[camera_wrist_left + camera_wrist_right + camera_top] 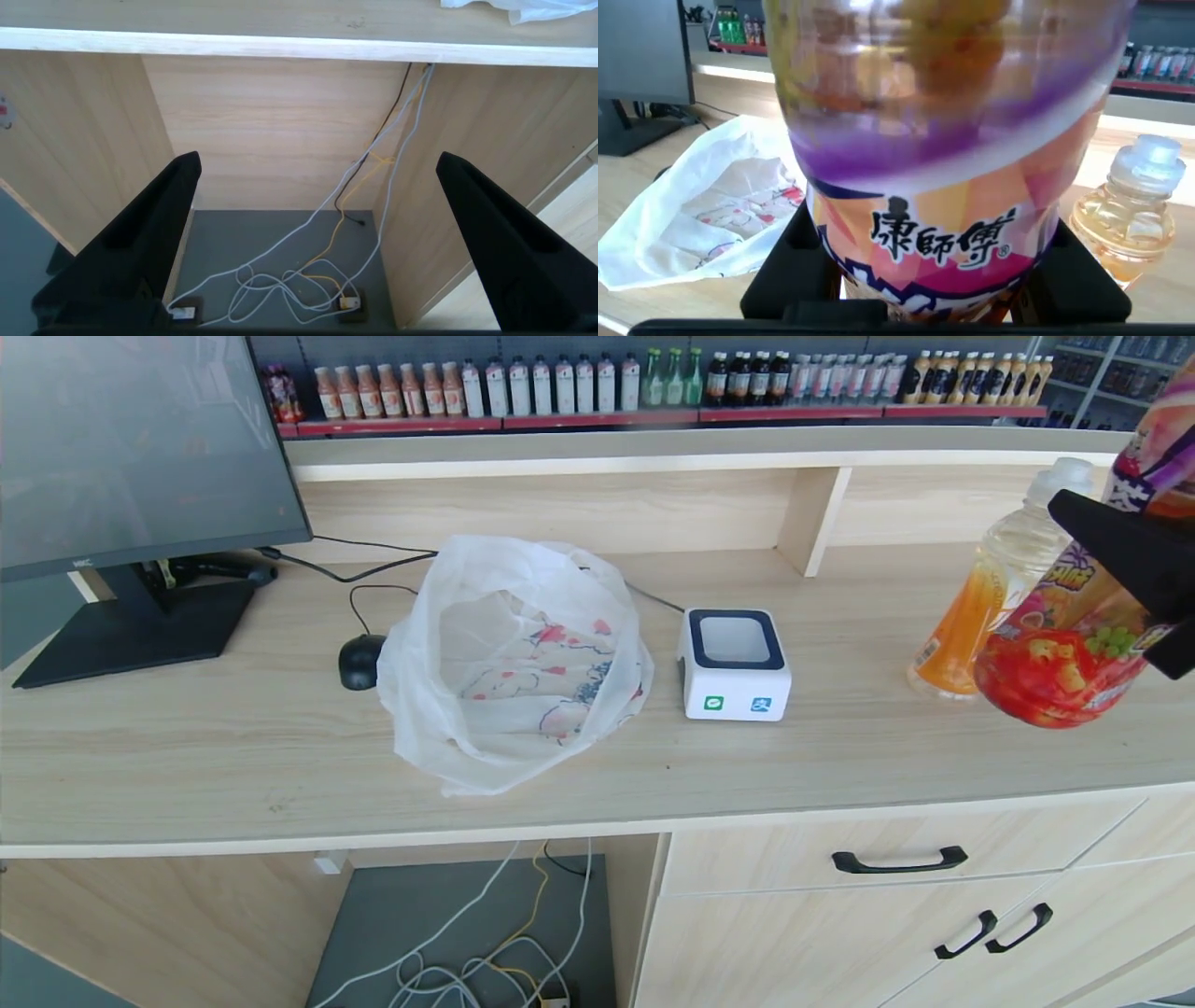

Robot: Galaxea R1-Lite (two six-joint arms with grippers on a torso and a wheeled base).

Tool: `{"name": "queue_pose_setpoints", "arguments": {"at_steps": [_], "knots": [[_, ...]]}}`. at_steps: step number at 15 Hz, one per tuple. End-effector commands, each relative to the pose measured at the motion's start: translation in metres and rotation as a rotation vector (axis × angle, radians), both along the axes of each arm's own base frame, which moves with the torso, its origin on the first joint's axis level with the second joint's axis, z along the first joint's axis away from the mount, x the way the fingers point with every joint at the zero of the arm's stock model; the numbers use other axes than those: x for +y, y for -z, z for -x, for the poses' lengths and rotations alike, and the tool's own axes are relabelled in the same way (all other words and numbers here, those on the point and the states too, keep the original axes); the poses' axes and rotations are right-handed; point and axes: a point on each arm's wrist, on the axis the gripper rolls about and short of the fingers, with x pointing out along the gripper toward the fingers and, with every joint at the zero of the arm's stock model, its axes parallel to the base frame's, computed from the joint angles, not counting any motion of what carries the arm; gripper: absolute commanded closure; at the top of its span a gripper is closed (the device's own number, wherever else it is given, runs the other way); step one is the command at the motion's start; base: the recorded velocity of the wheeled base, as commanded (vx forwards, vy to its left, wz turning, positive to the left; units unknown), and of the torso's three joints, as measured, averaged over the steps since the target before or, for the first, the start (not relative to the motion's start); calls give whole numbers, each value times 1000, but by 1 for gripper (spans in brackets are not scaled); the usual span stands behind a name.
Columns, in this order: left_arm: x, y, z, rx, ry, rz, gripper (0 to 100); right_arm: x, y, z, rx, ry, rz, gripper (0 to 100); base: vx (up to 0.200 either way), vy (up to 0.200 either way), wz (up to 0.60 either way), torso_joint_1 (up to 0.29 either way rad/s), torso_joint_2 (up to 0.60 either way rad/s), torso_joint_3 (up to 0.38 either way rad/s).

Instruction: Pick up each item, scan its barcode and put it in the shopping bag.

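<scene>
Clamping a fruit-labelled bottle (pixel 1055 663), your right gripper (pixel 1146 593) has scanner (pixel 735 663) and shopping bag (pixel 513 663) to its left. Your left gripper (pixel 318 252) — fingers (pixel 140 243) apart — hangs in front of the counter (pixel 280 37).

Bare counter (pixel 859 644) lies between the scanner (pixel 735 663) and the standing orange bottle (pixel 980 597), and along the front edge. The shopping bag (pixel 513 663) gapes upward just beside the scanner. The held bottle (pixel 1064 653), clamped in the right gripper (pixel 1148 607), hangs close before the standing one. A raised ledge (pixel 653 457) with a divider (pixel 812 518) walls the back. A mouse (pixel 358 661) and monitor stand (pixel 140 625) crowd the bag's left. The left gripper (pixel 318 163), fingers spread, sits in front of the counter's edge, facing hanging cables (pixel 374 187).
</scene>
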Motion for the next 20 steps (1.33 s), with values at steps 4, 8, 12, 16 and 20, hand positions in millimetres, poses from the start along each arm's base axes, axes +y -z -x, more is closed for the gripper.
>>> {"name": "queue_pose_setpoints", "arguments": {"at_steps": [4,8,12,16,20], "knots": [[0,0,0,-1,0,4,0,2,9,-4,31,-4,14,100,0,100,0,2,5,0],[0,0,0,-1,0,5,0,11,7,-12,38,-29,19,100,0,200,0,0,4,2],[0,0,0,-1,0,4,0,12,9,-13,39,-25,29,100,0,200,0,5,2,1],[0,0,0,-1,0,5,0,13,13,-12,45,-32,34,100,0,200,0,6,-5,1],[0,0,0,-1,0,8,0,16,16,-17,60,-33,41,100,0,50,0,2,1,1]]}}
